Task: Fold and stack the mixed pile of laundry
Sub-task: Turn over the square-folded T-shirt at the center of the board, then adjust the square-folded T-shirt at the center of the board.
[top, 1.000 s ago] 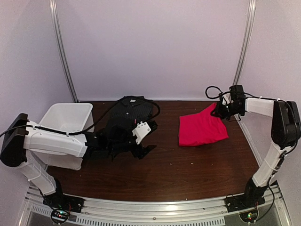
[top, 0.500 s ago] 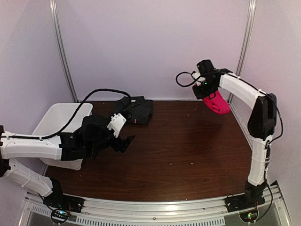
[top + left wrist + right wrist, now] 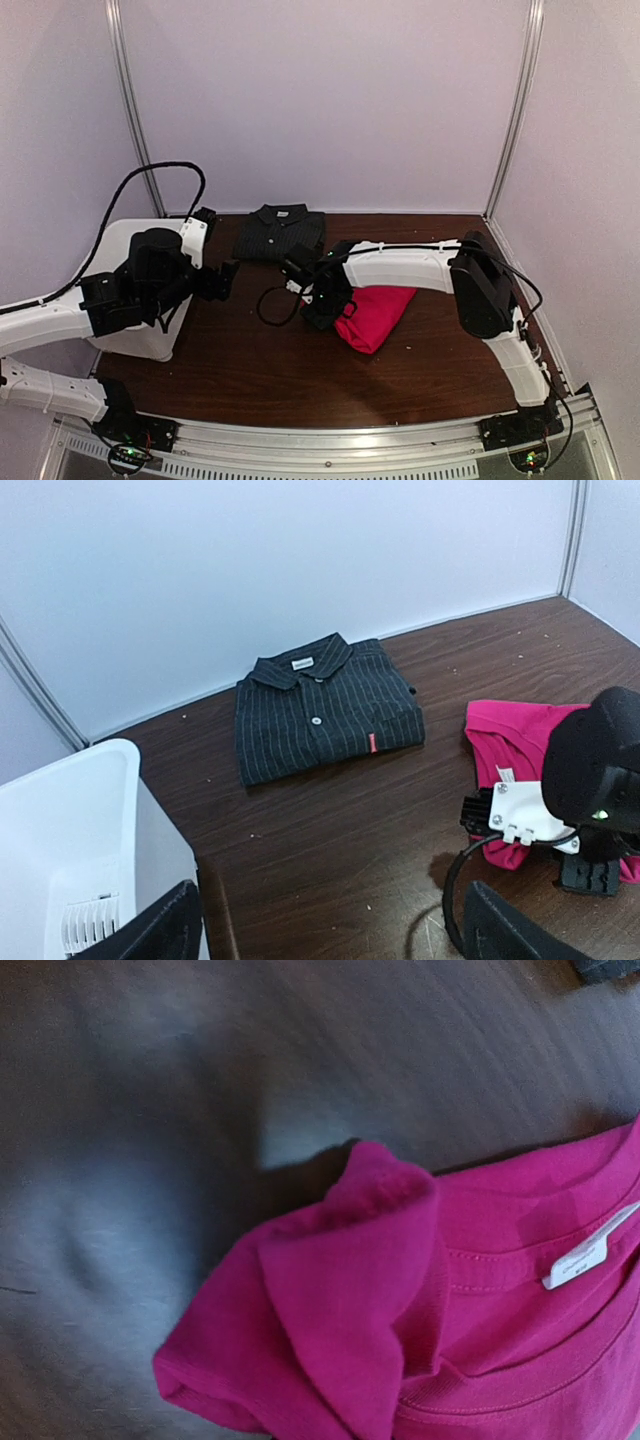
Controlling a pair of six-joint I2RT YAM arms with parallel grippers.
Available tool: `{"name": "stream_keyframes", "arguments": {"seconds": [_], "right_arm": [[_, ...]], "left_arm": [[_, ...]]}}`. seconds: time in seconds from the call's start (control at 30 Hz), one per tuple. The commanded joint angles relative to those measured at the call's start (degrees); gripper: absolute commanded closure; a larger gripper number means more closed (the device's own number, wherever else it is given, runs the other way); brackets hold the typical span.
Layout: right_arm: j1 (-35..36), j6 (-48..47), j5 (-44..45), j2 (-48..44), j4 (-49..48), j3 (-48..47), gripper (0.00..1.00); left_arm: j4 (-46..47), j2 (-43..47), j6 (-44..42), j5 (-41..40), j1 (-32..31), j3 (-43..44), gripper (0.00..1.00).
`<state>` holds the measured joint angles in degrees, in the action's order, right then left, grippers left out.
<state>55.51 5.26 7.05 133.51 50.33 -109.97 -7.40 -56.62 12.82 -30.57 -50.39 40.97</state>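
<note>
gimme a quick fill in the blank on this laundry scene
The right gripper grips the T-shirt on the ___.
The striped shirt lies folded at the ___ edge.
The bin stands beside the ___ arm.
The left gripper is ___.
Missing: table; far; left; open.

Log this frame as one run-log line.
left gripper open, empty, by white bin | right gripper shut on red T-shirt, mid-table | pinstriped shirt folded at back edge | stack not yet made

Right wrist view: red T-shirt [image 3: 400, 1300] runs off right and bottom edges, worktop [image 3: 130, 1110] blurred, neck label [image 3: 590, 1255] unreadable. Left wrist view: white bin [image 3: 70, 810] and left fingers [image 3: 150, 935] cropped at bottom.
</note>
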Motion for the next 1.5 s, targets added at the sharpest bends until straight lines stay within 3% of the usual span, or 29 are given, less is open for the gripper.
{"name": "stream_keyframes", "arguments": {"seconds": [0.0,0.1,0.13,0.2,0.3,0.43,0.53,0.73,0.93,1.13,1.27,1.37,1.47], "right_arm": [[0.68,8.73,-7.92,-2.3,1.81,-5.86,0.79],[0.07,10.78,-18.54,-7.51,-2.74,-6.13,0.49],[-0.7,10.66,-21.38,-10.51,-5.98,-4.89,0.42],[-3.9,11.0,-25.74,-16.17,-11.75,-1.47,0.38],[-13.53,12.79,-30.62,-20.4,-15.69,3.69,0.43],[-23.19,11.34,-33.82,-21.86,-19.94,12.1,0.5],[-27.9,10.45,-36.48,-20.7,-23.23,17.95,0.54],[-31.48,10.88,-39.93,-18.21,-29.78,28.38,0.57],[-31.55,11.96,-40.21,-21.53,-34.63,41.1,0.58],[-30.35,14.01,-39.72,-29.41,-36.75,55.08,0.59],[-23.17,19.21,-42.09,-36.95,-40.54,64.78,0.59],[-16.8,24.12,-45.59,-42.79,-43.23,68.88,0.57],[-17.57,25.97,-47.35,-49.8,-42.26,70.97,0.53]], "left_arm": [[-4.07,-0.04,5.28,2.55,2.61,3.44,0.09],[-4.99,-0.4,7.79,6.91,6.1,4.86,0.04],[-4.88,-0.53,8.79,9.64,7.47,5.23,0.04],[-4.2,-1.4,9.98,13.28,9.4,5.47,0.04],[-3.6,-4.23,8.99,18.06,9.58,6.83,0.05],[-1.01,-12.14,8.19,26.13,9.06,8.71,0.16],[2.51,-21.16,8.26,29.26,5.21,11.11,0.23],[3.0,-40.9,7.17,30.17,-4.06,22.29,0.33],[2.0,-52.14,9.05,34.14,-5.49,26.39,0.43],[-1.46,-52.34,9.02,31.39,-1.73,21.43,0.45],[-2.56,-50.13,8.56,29.0,2.9,19.74,0.45],[-1.52,-45.86,8.9,28.92,5.2,17.23,0.41],[0.42,-40.26,10.01,28.69,6.24,14.08,0.34]]}}
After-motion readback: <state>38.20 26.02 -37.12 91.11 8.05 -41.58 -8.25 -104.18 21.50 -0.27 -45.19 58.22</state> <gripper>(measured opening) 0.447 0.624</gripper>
